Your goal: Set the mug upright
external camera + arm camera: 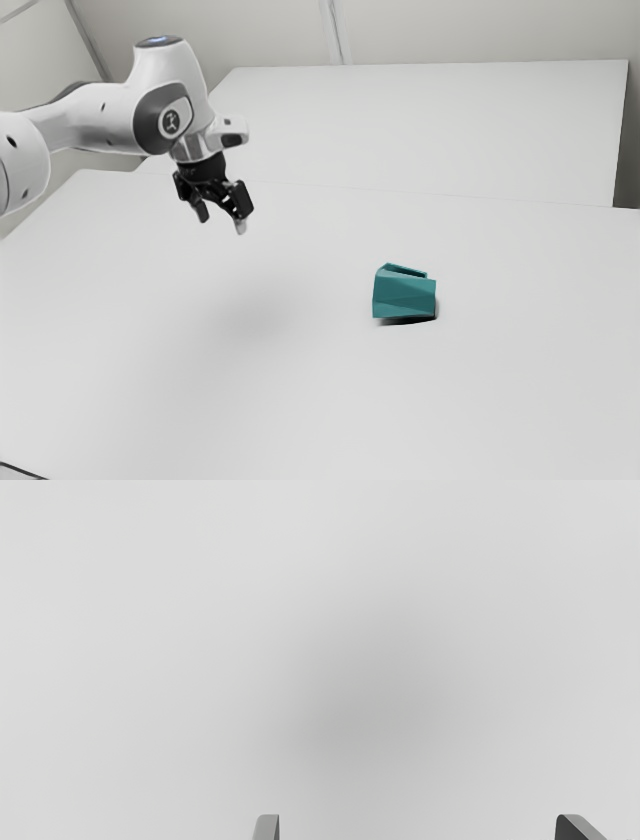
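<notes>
Gripper's (222, 224) wide open, but tbh that mug (405, 297) lying on its side could roll if bumped off-centre.

The mug (405, 296) looks smooth and matt, its walls faceted in flat planes. The tabletop (300, 410) is smooth and matt. The arm's shell (100, 112) resembles smooth plastic with a soft sheen; the gripper (222, 221) has smooth, dull grey fingertips (266, 828).
</notes>
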